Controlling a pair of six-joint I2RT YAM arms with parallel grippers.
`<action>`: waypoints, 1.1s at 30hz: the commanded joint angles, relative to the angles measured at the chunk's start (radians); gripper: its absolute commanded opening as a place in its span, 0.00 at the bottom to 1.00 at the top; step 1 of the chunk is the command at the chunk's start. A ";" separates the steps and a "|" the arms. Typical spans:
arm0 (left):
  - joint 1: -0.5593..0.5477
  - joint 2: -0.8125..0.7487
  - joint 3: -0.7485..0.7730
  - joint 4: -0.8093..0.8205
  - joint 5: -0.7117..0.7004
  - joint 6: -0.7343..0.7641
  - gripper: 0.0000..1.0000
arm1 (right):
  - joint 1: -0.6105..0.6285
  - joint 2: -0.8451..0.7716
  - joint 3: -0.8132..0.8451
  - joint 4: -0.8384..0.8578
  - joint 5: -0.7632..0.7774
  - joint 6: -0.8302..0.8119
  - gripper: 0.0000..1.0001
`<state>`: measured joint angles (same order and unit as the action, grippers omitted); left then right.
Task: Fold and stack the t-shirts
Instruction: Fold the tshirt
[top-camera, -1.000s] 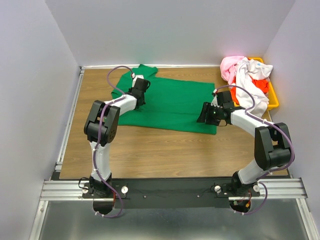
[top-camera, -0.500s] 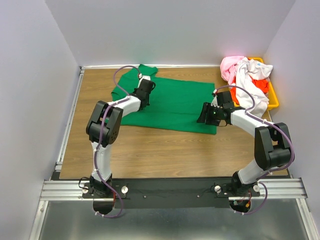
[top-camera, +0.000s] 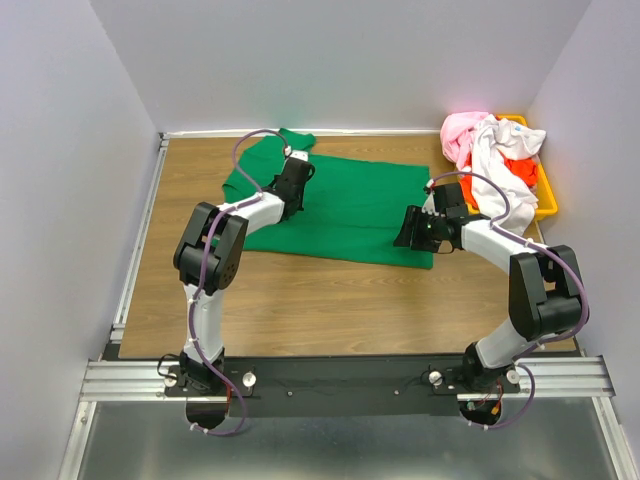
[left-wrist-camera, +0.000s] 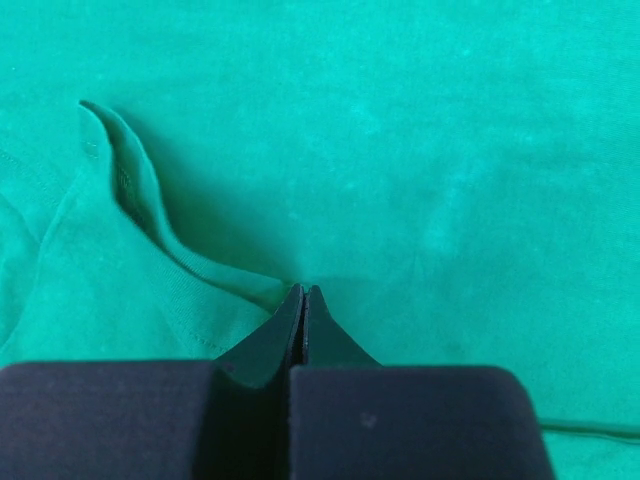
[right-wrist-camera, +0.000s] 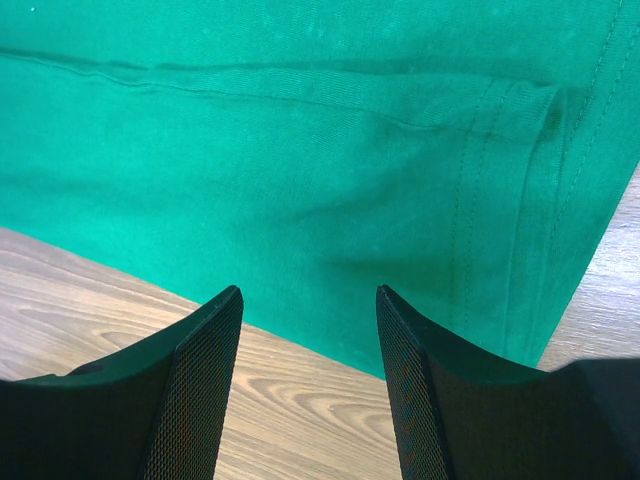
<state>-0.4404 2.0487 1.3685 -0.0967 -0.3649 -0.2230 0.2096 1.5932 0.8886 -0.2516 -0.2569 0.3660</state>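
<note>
Since a second back, left gripper (top-camera: 296, 180) has shifted right along the cloth and gone from almost shut to clenched. Its tips now pinch a raised ridge of the green t-shirt (top-camera: 350, 205). The right gripper (top-camera: 414, 228) is unmoved, jaws apart and holding nothing, poised over the shirt's near-right corner where the hem meets the table (top-camera: 300, 290). The green t-shirt lies spread mid-table. Other t-shirts (top-camera: 490, 150), pink, white and orange-red, are heaped in the yellow-orange bin (top-camera: 547, 205) at far right.

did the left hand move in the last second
Yes. In the top view the left hand has slid right across the green t-shirt, toward the yellow bin, and now pinches the cloth.
</note>
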 joint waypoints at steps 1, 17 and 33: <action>-0.003 0.016 0.041 0.023 0.029 0.014 0.00 | 0.007 -0.012 -0.014 0.018 -0.016 0.010 0.63; -0.004 0.034 0.086 0.031 0.135 -0.006 0.75 | 0.007 -0.047 -0.008 0.015 -0.001 0.010 0.66; 0.011 -0.280 -0.252 0.233 0.144 -0.173 0.98 | 0.088 0.089 0.194 0.021 0.008 -0.010 0.68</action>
<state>-0.4404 1.7943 1.2121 0.0563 -0.2176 -0.3122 0.2695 1.6073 1.0313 -0.2420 -0.2558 0.3668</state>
